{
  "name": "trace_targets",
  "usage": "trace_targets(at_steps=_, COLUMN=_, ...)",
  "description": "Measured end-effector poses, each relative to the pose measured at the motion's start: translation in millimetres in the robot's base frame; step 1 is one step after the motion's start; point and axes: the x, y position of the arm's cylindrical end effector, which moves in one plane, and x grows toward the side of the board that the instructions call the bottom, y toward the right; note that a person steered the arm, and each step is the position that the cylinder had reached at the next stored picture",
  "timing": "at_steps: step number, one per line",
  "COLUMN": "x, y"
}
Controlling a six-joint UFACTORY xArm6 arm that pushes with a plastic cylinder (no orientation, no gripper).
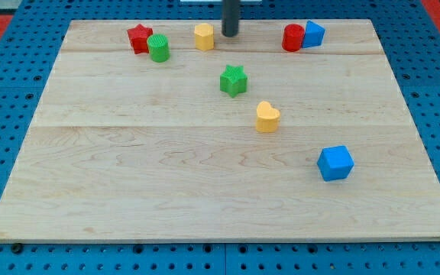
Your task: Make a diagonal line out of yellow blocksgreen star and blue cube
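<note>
A yellow hexagonal block (204, 36) sits near the view's top, left of centre. A green star (234, 80) lies below and right of it. A yellow heart (266, 117) lies further down and right. A blue cube (334, 163) sits lower right again. These four run in a slanted row from upper left to lower right. My tip (229, 34) stands at the view's top, just right of the yellow hexagonal block, with a small gap between them.
A red star (138, 37) and a green cylinder (158, 48) sit together at the top left. A red cylinder (292, 37) touches a blue block (312, 33) at the top right. The wooden board (128, 191) lies on a blue pegboard.
</note>
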Motion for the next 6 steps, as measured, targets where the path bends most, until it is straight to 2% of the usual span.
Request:
trace_targets(at_steps=1, x=-7, y=-39)
trace_targets(at_steps=2, x=8, y=-45)
trace_targets(at_steps=3, x=18, y=-42)
trace_targets(at_steps=5, x=1, y=-3)
trace_targets(at_steps=6, x=19, y=-12)
